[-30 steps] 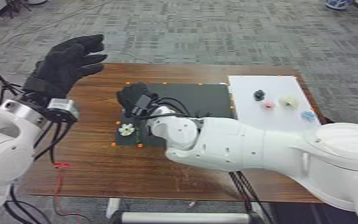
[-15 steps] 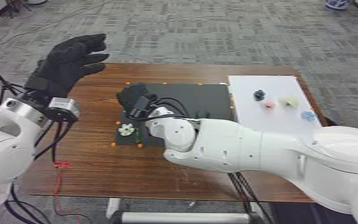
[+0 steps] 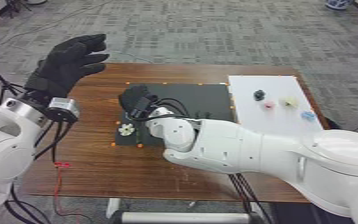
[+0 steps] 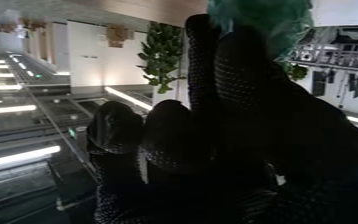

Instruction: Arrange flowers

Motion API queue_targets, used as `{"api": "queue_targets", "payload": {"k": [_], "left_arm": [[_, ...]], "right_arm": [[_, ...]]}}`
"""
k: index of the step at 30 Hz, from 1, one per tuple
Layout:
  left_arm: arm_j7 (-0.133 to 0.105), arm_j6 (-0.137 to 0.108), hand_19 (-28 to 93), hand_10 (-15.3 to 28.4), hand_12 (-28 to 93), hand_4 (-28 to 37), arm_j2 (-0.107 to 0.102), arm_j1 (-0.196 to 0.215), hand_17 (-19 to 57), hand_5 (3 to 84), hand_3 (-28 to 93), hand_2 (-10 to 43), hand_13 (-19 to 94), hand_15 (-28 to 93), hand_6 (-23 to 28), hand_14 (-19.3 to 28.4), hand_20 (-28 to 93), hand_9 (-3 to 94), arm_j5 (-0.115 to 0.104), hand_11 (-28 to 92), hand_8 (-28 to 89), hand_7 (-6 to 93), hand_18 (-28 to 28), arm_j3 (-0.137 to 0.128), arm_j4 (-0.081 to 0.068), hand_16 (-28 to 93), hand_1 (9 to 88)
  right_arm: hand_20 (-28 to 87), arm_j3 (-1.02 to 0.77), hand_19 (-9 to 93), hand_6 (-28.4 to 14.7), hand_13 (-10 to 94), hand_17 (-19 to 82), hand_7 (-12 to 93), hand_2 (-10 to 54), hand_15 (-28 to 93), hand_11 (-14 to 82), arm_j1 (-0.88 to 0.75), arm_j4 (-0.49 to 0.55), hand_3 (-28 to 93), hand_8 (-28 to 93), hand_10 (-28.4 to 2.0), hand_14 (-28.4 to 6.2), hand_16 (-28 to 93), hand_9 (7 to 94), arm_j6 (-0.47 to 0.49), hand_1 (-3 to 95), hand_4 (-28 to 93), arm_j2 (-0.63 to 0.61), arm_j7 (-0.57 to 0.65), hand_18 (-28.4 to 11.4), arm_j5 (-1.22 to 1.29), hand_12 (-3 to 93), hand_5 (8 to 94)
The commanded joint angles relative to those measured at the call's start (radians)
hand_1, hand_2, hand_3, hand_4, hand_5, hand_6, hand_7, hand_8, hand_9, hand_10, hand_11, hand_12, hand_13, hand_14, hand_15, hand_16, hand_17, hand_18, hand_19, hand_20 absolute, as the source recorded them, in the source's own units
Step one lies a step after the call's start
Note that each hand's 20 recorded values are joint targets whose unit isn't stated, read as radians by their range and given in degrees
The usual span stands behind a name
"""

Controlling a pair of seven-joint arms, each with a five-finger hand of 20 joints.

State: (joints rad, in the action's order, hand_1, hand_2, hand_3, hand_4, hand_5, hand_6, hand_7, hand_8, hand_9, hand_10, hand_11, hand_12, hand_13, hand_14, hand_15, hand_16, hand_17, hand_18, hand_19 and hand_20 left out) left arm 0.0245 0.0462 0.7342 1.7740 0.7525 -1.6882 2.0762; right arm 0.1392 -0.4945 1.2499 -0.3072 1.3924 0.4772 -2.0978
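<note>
Over black mat [image 3: 198, 95] on counter [image 3: 95, 167], holding green flower-like thing [image 4: 260, 22] at bent fingertips with right robot hand [image 3: 133, 97]. At counter's left side, with left robot hand [image 3: 64, 65] up, loosely open, gripping nothing. On mat, see white flower [image 3: 126, 129]; on white board [image 3: 278, 82], small flowers [image 3: 290, 102].

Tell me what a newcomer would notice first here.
Probably the big white right arm, lying across the head view to put its right hand over the black mat's left side. Next, the left hand, raised and open at the left. In the right wrist view, something green stands out at the dark fingertips.
</note>
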Motion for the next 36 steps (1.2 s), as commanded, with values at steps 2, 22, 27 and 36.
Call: {"api": "queue_targets", "payload": {"k": [2,22,27,36], "left_arm": [[0.006,0.012,41,10.5,20,-26.3,0.01,0.001,-9.8,28.2,70,-2.2,11,48,3.1,13.6,12,19.8,0.001,26,-10,21.1,19.7,-0.009,0.0,-4,24.6],[0.005,0.007,41,10.6,20,-26.3,0.012,0.004,-9.8,28.2,70,-2.1,11,48,3.1,13.7,12,19.8,0.001,26,-10,21.2,19.7,-0.009,0.0,-4,24.6],[0.006,0.007,41,10.5,20,-26.2,0.013,0.003,-9.8,28.2,70,-2.3,11,48,3.1,13.7,12,19.8,0.002,26,-10,21.2,19.7,-0.009,0.0,-5,24.5],[0.002,-0.005,41,10.5,20,-26.4,0.04,0.079,-9.8,28.2,70,-2.1,11,48,3.0,13.6,12,19.8,0.003,26,-10,21.3,19.7,-0.071,0.023,-4,24.8]], "right_arm": [[57,0.002,91,5.7,71,38,30,-9.5,84,5.5,0.005,0.0,76,-7,-2.0,-4.2,36,81.5,0.013,51.5,-28,0.0,0.033,-20.3,-0.03,32.9,68.3],[57,0.017,91,6.8,71,37,24,-9.5,84,13.7,0.009,0.008,83,-16,-4.7,-4.9,36,75.4,0.008,41.2,-28,0.001,0.094,-20.6,-0.023,23.0,63.3],[57,0.017,91,6.7,70,37,24,-9.5,84,15.0,0.007,0.004,83,-16,-5.2,-5.0,36,75.0,-0.004,40.4,-28,0.003,0.109,-20.7,-0.033,21.5,63.4],[57,-0.124,90,1.3,66,33,22,-9.5,85,19.2,-0.049,0.118,87,-14,-9.6,-6.9,34,58.4,-0.016,33.3,-28,-0.126,0.244,-22.1,-0.094,18.5,49.7]]}}
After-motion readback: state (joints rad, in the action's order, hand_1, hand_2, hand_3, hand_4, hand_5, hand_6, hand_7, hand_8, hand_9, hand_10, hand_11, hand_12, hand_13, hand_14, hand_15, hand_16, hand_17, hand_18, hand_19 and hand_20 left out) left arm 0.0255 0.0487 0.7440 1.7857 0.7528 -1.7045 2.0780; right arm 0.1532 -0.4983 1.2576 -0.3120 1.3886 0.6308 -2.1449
